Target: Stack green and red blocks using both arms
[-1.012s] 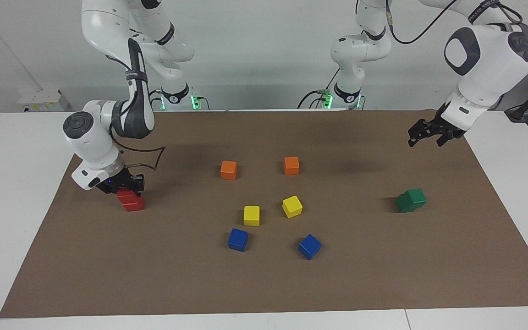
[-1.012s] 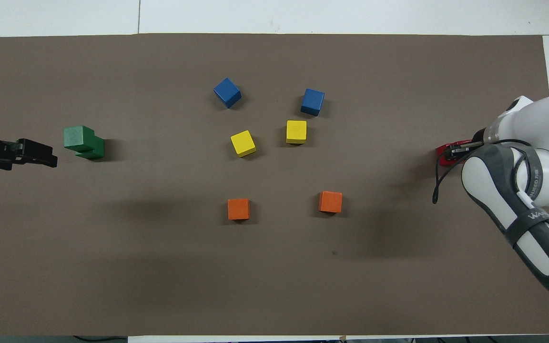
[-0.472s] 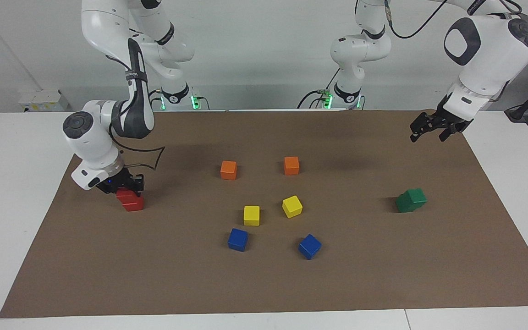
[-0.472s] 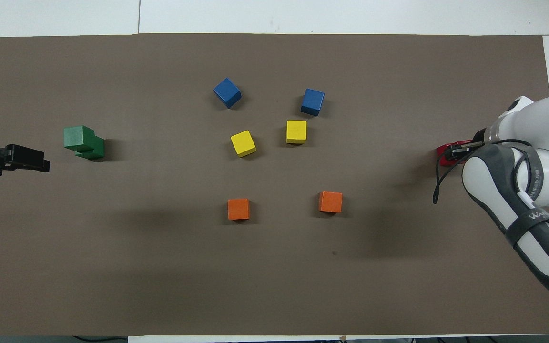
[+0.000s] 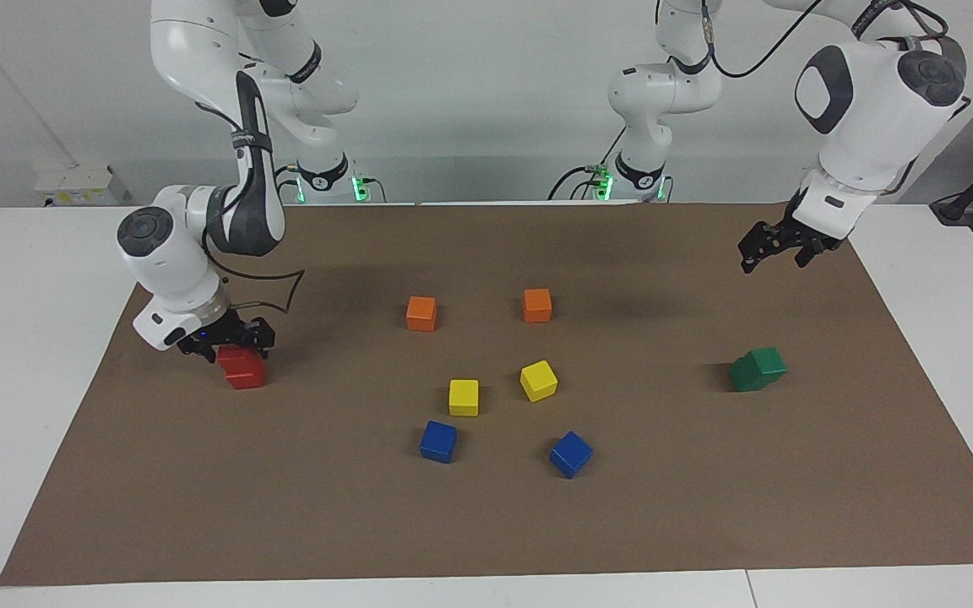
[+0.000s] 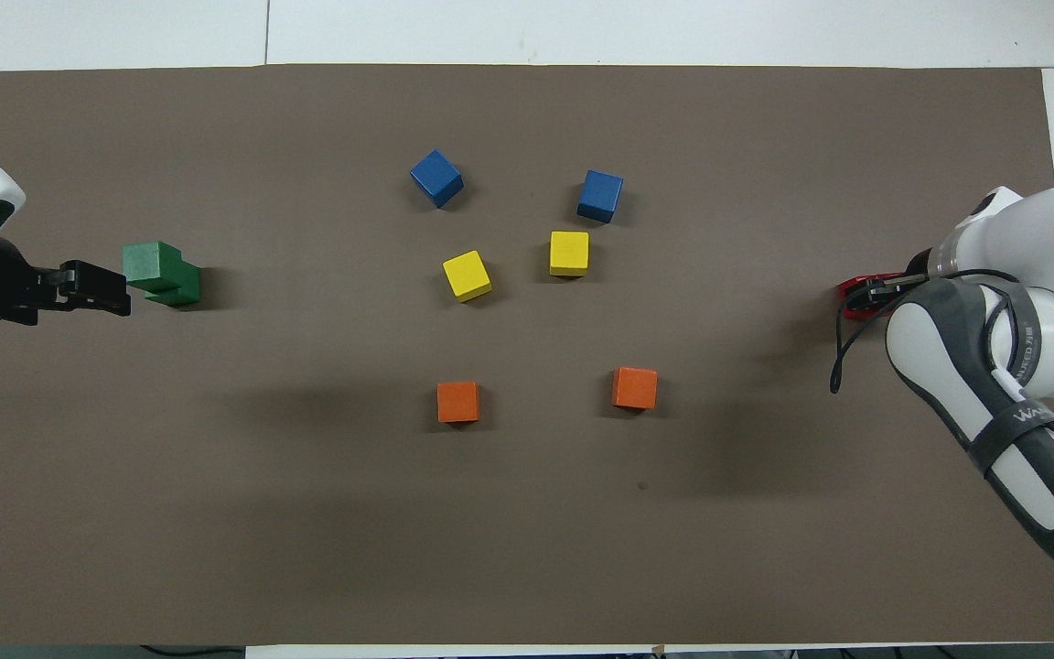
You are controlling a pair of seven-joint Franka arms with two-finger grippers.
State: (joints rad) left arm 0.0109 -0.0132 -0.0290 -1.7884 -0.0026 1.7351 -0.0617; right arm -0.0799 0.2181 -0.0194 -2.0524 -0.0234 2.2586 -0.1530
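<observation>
Red blocks (image 5: 241, 367) sit stacked near the right arm's end of the brown mat (image 5: 486, 523); right gripper (image 5: 229, 338) is at the top block, fingers apart on either side, a small gap now showing where a second ago they were pressed down onto it; looks let go, not gripping; in the overhead view only a sliver of red (image 6: 856, 300) shows past the right arm. Green blocks (image 5: 757, 369) stacked too, top one skewed off the lower, toward the left arm's end; unmoved. Left gripper (image 5: 774, 247) hangs in the air over bare mat, fingers open, holding nothing; it has shifted slightly toward the table's middle since a second ago, and from overhead its tip (image 6: 92, 288) now reads right next to the green stack. Two orange blocks (image 5: 421, 313), two yellow (image 5: 464, 397), two blue (image 5: 438, 442) cluster mid-mat, same spots as before. White table (image 5: 30, 338) under the mat; plain white wall (image 5: 486, 101) at the arms' end.
</observation>
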